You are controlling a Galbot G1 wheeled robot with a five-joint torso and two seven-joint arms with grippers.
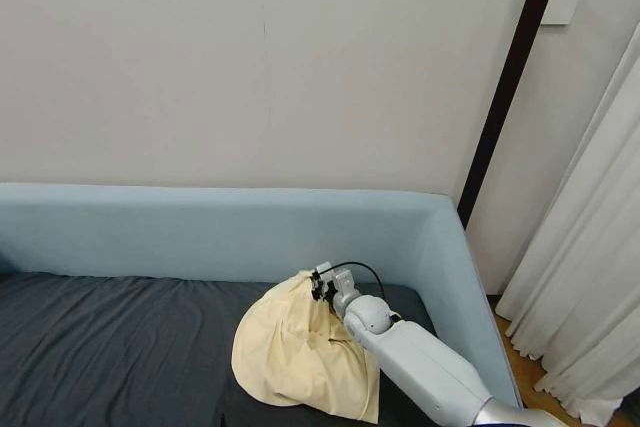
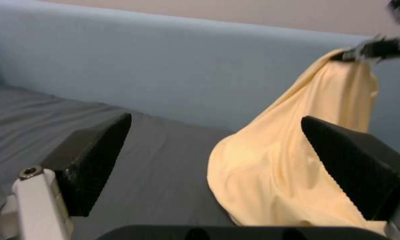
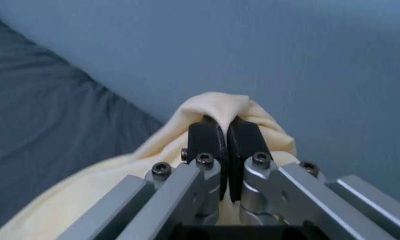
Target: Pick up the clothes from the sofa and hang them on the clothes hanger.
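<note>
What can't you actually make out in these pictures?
- Head view: the yellow garment is bunched and the right arm covers part of it, so its type is unclear.
- Head view: the dark frame runs off the top edge; whether it is the hanger is unclear.
- Right wrist view: the right gripper, shut on the garment, hides how much fold it pinches.

A home living room, it seems: a pale blue sofa (image 1: 250, 232) with a dark seat spans the lower frame against a plain wall (image 1: 250, 67). White curtains (image 1: 590, 277) hang at right, a dark rack (image 1: 505, 87) stands upper right, and wood floor (image 1: 520, 357) shows lower right.
</note>
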